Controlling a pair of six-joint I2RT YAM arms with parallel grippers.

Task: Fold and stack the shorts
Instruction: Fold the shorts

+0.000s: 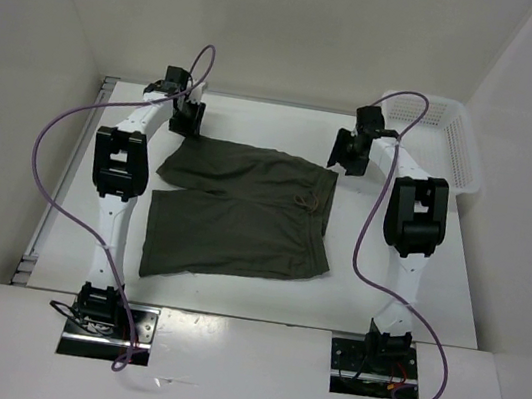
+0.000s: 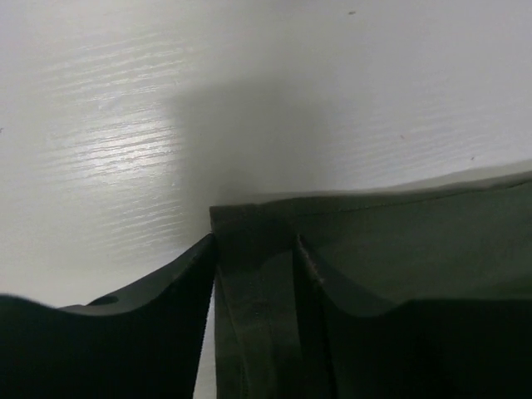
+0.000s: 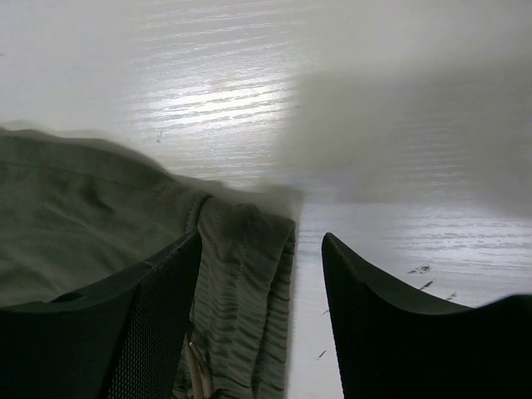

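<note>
I am looking at the dark olive-green soft fabric shorts (image 1: 242, 221) lying flat on the white desk (image 1: 258, 122). Their long axis is running left to right, with the two wide legs pointing left and the gathered waistband sitting on the right. Both arms are reaching to the far edge, each nearer its own end. The left gripper (image 1: 186, 116) is sitting at the far leg's hem corner. In its wrist view its fingers (image 2: 174, 316) are standing part open astride the stitched hem, with cloth lying between them but, as I am judging it, not yet pinched. The right gripper (image 1: 347, 154) is sitting at the far waistband corner with its jaws apart, ribbed elastic by one finger and bare desk by the other, holding nothing. The cloth is looking thin, matte and limp, so I am expecting the far edge to sag when it is drawn toward the near leg.
</note>
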